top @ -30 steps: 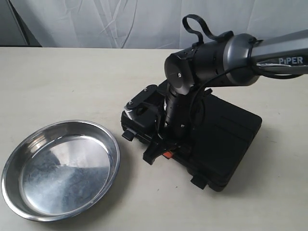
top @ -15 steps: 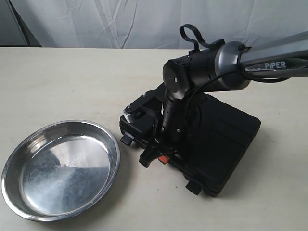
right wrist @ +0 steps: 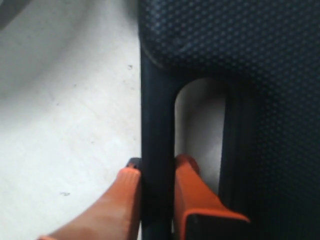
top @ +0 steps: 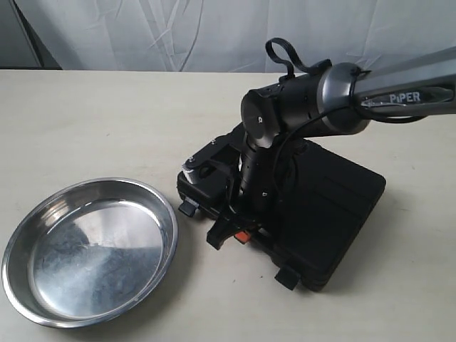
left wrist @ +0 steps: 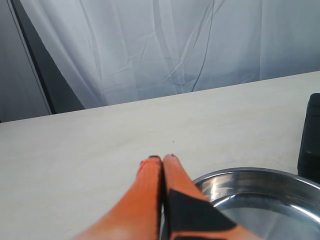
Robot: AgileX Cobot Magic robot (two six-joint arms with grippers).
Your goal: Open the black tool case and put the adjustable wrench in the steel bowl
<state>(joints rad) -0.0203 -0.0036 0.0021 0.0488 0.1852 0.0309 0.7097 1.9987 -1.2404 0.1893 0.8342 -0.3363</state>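
Observation:
The black tool case (top: 335, 206) lies closed on the table, its handle side toward the steel bowl (top: 89, 249). My right gripper (top: 239, 229) points down at that edge. In the right wrist view it (right wrist: 157, 167) is shut on the case's handle bar (right wrist: 157, 115), with one orange finger outside the bar and the other in the handle slot. The adjustable wrench is hidden. In the left wrist view my left gripper (left wrist: 162, 160) hovers shut and empty over the table just beside the bowl's rim (left wrist: 250, 175); the case's corner (left wrist: 311, 140) shows beyond.
Two small latch tabs (top: 187, 206) (top: 287, 276) stick out from the case's front edge. A white curtain (top: 214, 32) hangs behind the table. Bare tabletop (top: 107, 121) lies left of the case and behind the bowl.
The right arm shifted slightly left and toward the front, and the case moved a little with it. Over the last half second the right arm moved down very slightly.

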